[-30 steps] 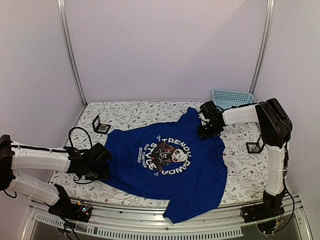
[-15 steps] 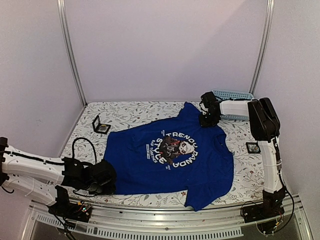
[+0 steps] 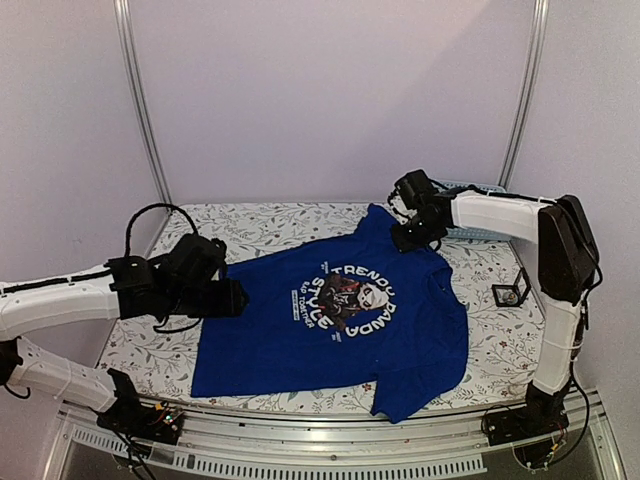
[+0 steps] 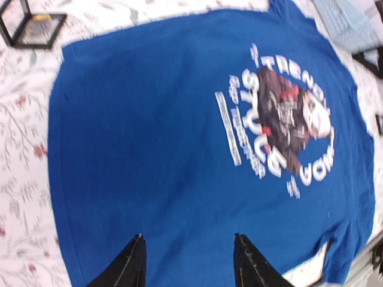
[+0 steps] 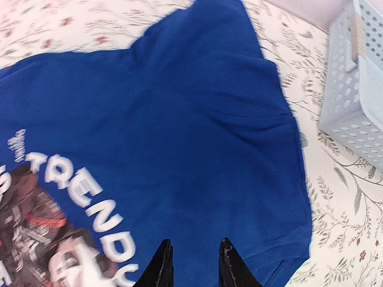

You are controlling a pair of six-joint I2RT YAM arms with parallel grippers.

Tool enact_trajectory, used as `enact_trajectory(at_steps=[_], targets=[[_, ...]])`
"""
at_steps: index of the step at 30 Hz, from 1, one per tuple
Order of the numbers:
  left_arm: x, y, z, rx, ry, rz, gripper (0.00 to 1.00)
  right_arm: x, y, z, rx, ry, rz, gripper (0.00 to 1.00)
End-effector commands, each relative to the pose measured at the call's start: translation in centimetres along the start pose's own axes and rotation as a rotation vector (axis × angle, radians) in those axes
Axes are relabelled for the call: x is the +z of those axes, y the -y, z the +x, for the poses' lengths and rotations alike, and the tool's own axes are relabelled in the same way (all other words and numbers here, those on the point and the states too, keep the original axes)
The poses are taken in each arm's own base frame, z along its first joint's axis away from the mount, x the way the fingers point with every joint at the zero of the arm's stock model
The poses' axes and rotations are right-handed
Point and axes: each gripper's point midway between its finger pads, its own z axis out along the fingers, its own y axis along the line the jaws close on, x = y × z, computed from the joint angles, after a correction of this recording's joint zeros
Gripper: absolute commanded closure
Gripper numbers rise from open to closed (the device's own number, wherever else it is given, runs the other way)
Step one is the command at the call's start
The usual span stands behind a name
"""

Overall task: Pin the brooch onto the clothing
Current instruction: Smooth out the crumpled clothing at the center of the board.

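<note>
The royal-blue T-shirt (image 3: 340, 315) lies spread flat on the floral table cover, its round panda print (image 3: 347, 300) facing up. My left gripper (image 3: 228, 297) hovers over the shirt's left edge; in the left wrist view it (image 4: 188, 236) is open and empty above plain blue cloth (image 4: 149, 149). My right gripper (image 3: 405, 238) is over the shirt's far right part; in the right wrist view it (image 5: 194, 241) is slightly open and empty above the cloth (image 5: 197, 137). A small open black box (image 4: 36, 27) holds a gold-coloured item; I cannot tell whether it is the brooch.
A second small black box (image 3: 510, 293) stands on the cover right of the shirt. A light-blue plastic basket (image 5: 356, 89) sits at the far right corner, behind my right arm. Metal frame posts rise at the back corners.
My left gripper left the shirt's near-left corner and moved up and away over its left edge. The shirt's near hem now lies flatter. My right gripper stayed near the far right part.
</note>
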Motion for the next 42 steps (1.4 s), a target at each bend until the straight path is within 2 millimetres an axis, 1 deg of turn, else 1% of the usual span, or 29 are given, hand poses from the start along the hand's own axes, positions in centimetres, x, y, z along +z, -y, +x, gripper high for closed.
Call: enact_trajectory(at_steps=[1, 2, 4, 5, 7, 9, 11, 13, 15, 16, 17, 19, 22, 26, 29, 31, 33, 34, 36, 39, 41, 42], targets=[[2.2, -1.4, -10.3, 0.050, 0.244, 0.058, 0.53, -3.7, -6.5, 3.6, -0.021, -0.031, -0.147, 0.74], [2.8, -1.9, -12.2, 0.049, 0.257, 0.032, 0.53, -4.3, -7.5, 4.5, -0.016, -0.037, -0.170, 0.74], [5.1, -2.6, -14.7, 0.089, 0.242, -0.036, 0.54, -4.8, -8.7, 6.3, -0.015, -0.058, -0.188, 0.74], [6.4, -2.8, -15.8, 0.114, 0.228, -0.063, 0.54, -5.0, -9.0, 7.2, -0.014, -0.074, -0.188, 0.74], [9.7, -3.6, -17.4, 0.155, 0.173, -0.106, 0.54, -5.2, -9.4, 8.4, -0.011, -0.094, -0.185, 0.74], [13.2, -5.4, -17.9, 0.153, 0.092, -0.145, 0.55, -5.3, -9.4, 9.2, 0.004, -0.111, -0.181, 0.74], [15.8, -7.9, -18.3, 0.123, 0.043, -0.185, 0.57, -5.4, -9.2, 9.9, 0.015, -0.124, -0.173, 0.74], [17.7, -9.9, -18.4, 0.114, 0.016, -0.221, 0.58, -5.7, -9.0, 10.4, 0.033, -0.123, -0.177, 0.74], [19.6, -11.3, -17.7, 0.150, -0.032, -0.268, 0.58, -6.0, -9.1, 10.9, 0.045, -0.118, -0.192, 0.74], [20.0, -11.4, -17.4, 0.166, -0.054, -0.276, 0.57, -6.0, -9.1, 11.3, 0.048, -0.121, -0.192, 0.74], [20.8, -11.7, -16.8, 0.184, -0.087, -0.279, 0.56, -6.0, -9.0, 11.6, 0.053, -0.127, -0.192, 0.74], [21.3, -12.5, -15.7, 0.209, -0.128, -0.306, 0.54, -5.8, -8.9, 12.3, 0.048, -0.140, -0.186, 0.74], [21.2, -14.0, -14.3, 0.241, -0.175, -0.366, 0.54, -5.3, -8.8, 12.9, 0.028, -0.159, -0.176, 0.74], [21.2, -15.8, -12.7, 0.239, -0.226, -0.401, 0.54, -4.7, -8.7, 12.6, -0.003, -0.163, -0.158, 0.74], [21.4, -16.6, -12.3, 0.244, -0.249, -0.407, 0.53, -4.3, -8.5, 12.4, -0.030, -0.169, -0.129, 0.74], [21.4, -16.6, -12.1, 0.245, -0.268, -0.389, 0.53, -4.1, -7.9, 12.4, -0.041, -0.169, -0.096, 0.74], [20.9, -16.5, -12.0, 0.215, -0.281, -0.357, 0.52, -4.2, -7.5, 12.6, -0.052, -0.171, -0.074, 0.74], [20.7, -16.4, -11.9, 0.201, -0.282, -0.341, 0.50, -4.2, -7.3, 12.7, -0.058, -0.172, -0.068, 0.74], [19.8, -16.1, -12.4, 0.184, -0.264, -0.301, 0.46, -4.2, -7.2, 12.9, -0.066, -0.173, -0.064, 0.74], [19.5, -16.4, -12.7, 0.156, -0.276, -0.253, 0.42, -4.0, -7.2, 13.0, -0.077, -0.178, -0.065, 0.74], [19.8, -17.1, -12.2, 0.154, -0.305, -0.256, 0.42, -4.0, -7.3, 12.8, -0.084, -0.173, -0.065, 0.74], [20.0, -17.5, -11.8, 0.158, -0.322, -0.263, 0.45, -3.9, -7.3, 12.6, -0.089, -0.170, -0.064, 0.74]])
